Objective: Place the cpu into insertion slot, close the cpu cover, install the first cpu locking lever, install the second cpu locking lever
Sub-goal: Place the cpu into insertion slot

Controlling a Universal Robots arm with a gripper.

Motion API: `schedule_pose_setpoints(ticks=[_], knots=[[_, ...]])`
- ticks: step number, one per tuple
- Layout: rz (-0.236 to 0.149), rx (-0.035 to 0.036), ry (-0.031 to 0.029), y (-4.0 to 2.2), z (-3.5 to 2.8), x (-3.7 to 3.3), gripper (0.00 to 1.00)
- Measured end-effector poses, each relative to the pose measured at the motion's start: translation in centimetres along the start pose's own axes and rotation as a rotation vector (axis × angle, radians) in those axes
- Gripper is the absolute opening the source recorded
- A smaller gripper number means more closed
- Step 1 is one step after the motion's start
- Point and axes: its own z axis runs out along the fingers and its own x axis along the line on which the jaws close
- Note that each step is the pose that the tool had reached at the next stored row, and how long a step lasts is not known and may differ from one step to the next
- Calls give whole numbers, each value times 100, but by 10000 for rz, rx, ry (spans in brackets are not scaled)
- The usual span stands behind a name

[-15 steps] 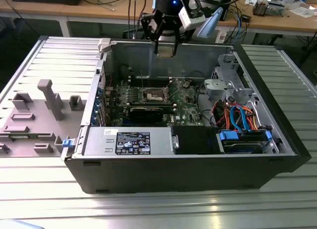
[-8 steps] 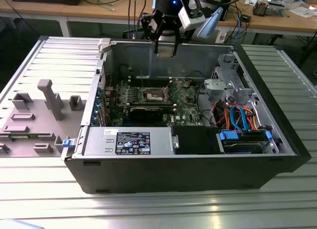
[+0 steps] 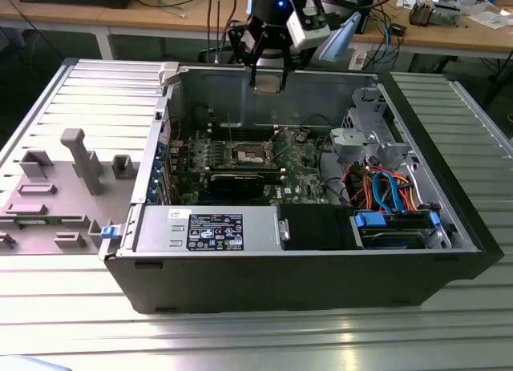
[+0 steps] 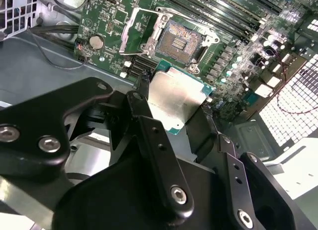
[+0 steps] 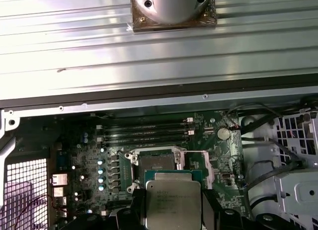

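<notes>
Clasping the cpu [image 4: 174, 93] by two opposite edges, the gripper [image 4: 175, 103] is hanging over the open computer case [image 3: 321, 267], its black fingers [image 4: 141, 108] pressed against the chip's sides. The silver-grey metal top is facing the cameras in both wrist views, and the chip is lying roughly flat between the fingers.

In the exterior view the gripper is hovering near the far wall of the case, well above the green motherboard [image 3: 300, 175]. The insertion slot [image 4: 180, 41] is sitting bare on that board, its dark centre exposed, and the cpu is floating apart from it, not touching. The cpu cover [image 4: 135, 34] is standing swung open just beside the slot.

A silver box with a label [image 3: 208, 227] is lying along the near side of the case. The case is resting on a slatted metal table [image 3: 240, 339], and a grey fixture [image 3: 76, 171] is standing on the exterior view's left.
</notes>
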Motion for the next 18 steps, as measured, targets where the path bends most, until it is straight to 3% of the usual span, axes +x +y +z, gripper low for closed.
schedule_pose_setpoints(ticks=[18], knots=[[439, -9, -40, -4, 3, 44, 54]])
